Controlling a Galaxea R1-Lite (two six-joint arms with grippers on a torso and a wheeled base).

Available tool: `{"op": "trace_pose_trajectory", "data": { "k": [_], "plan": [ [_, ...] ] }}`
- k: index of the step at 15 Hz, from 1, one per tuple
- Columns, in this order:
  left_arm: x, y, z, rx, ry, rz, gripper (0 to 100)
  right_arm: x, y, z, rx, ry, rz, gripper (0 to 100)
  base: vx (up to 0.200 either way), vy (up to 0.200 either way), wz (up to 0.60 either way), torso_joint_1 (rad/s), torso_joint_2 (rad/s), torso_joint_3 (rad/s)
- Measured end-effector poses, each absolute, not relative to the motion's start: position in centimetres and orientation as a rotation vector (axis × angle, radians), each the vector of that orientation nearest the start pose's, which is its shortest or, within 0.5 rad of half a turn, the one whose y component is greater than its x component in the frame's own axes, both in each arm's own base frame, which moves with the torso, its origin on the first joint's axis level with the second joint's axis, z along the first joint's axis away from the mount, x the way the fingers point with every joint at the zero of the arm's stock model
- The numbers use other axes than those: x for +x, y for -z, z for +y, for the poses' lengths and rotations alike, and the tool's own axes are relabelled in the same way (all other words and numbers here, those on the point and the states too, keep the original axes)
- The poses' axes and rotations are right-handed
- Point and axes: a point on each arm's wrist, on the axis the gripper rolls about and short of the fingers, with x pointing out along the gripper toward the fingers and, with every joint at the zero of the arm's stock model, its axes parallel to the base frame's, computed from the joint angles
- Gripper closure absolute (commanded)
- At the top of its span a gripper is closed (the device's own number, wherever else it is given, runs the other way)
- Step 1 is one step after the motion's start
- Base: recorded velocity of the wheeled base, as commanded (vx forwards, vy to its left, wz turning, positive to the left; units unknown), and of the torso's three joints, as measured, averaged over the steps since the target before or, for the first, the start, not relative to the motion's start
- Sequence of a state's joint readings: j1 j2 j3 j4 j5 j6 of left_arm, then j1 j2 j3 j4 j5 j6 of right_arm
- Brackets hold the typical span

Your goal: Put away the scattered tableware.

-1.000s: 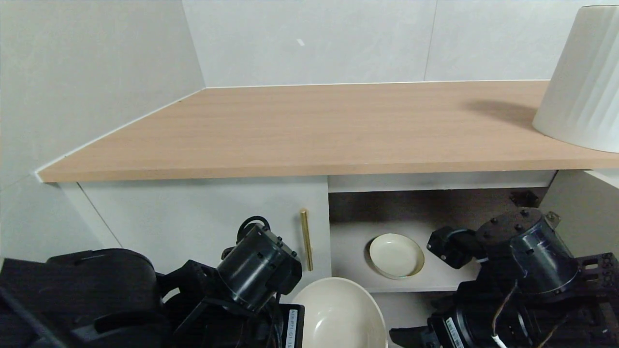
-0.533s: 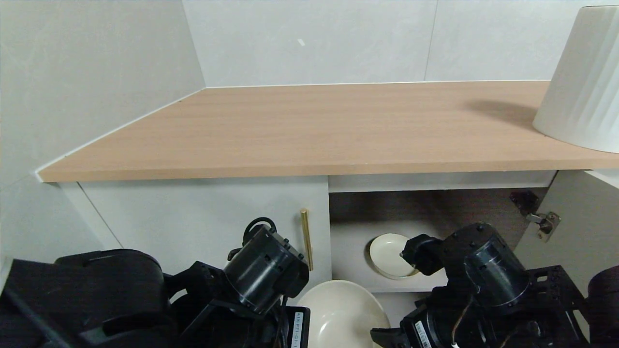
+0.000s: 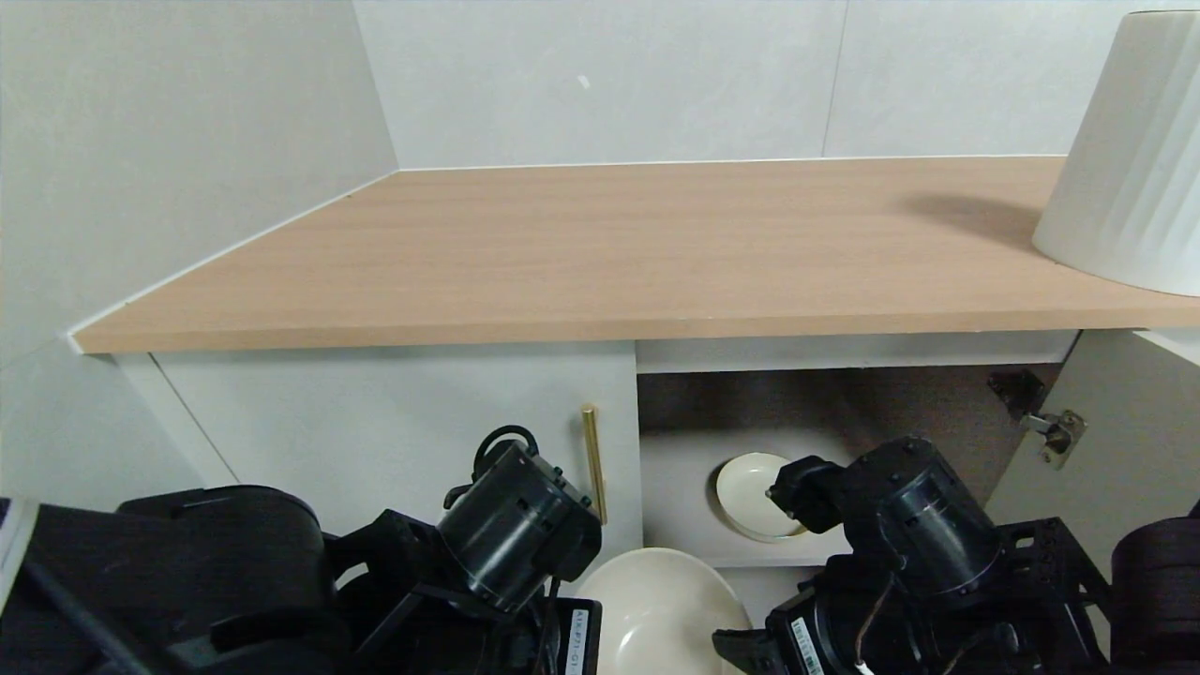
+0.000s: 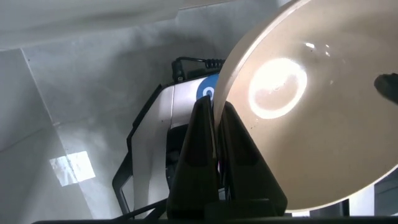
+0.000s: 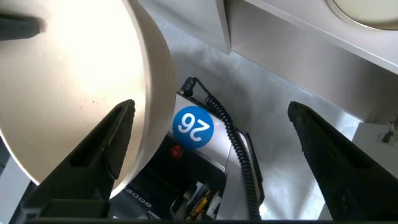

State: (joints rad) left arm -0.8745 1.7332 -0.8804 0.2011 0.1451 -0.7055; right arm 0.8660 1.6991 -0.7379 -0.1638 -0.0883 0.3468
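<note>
My left gripper is shut on the rim of a large cream bowl, holding it tilted. The head view shows this bowl low in front of the cabinet, between my two arms. A small cream plate lies on the shelf inside the open cabinet, partly hidden behind my right wrist. My right gripper is open astride the bowl's right rim, one finger inside the bowl. The small plate on the shelf lies beyond that gripper.
The left cabinet door is shut, with a gold handle. The right door stands open at the right. The wooden countertop overhangs the cabinet, with a white lampshade at its right end. Walls close off the left and back.
My right arm has moved left and down, in front of the small plate and nearer the bowl. The bowl in my left gripper has barely moved.
</note>
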Motion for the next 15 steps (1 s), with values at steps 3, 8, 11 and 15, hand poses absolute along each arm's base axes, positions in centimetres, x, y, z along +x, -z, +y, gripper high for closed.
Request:
{"op": "trace_pose_trajectory", "data": {
  "k": [3, 8, 11, 15],
  "plan": [
    [17.66, -12.44, -20.68, -0.105, 0.296, 1.095, 100, 17.74, -12.42, 20.67, -0.057, -0.602, 0.836, 100, 0.000, 0.000, 0.00, 0.000, 0.00, 0.000],
    [17.75, -12.05, -20.74, -0.096, 0.290, 1.108, 100, 17.76, -12.38, 20.60, -0.059, -0.598, 0.838, 100, 0.000, 0.000, 0.00, 0.000, 0.00, 0.000],
    [17.73, -12.06, -20.71, -0.094, 0.288, 1.107, 100, 17.75, -12.36, 20.59, -0.062, -0.597, 0.838, 100, 0.000, 0.000, 0.00, 0.000, 0.00, 0.000],
    [17.69, -12.10, -20.66, -0.091, 0.287, 1.106, 0, 17.76, -12.33, 20.59, -0.063, -0.596, 0.839, 100, 0.000, 0.000, 0.00, 0.000, 0.00, 0.000]
  ]
}}
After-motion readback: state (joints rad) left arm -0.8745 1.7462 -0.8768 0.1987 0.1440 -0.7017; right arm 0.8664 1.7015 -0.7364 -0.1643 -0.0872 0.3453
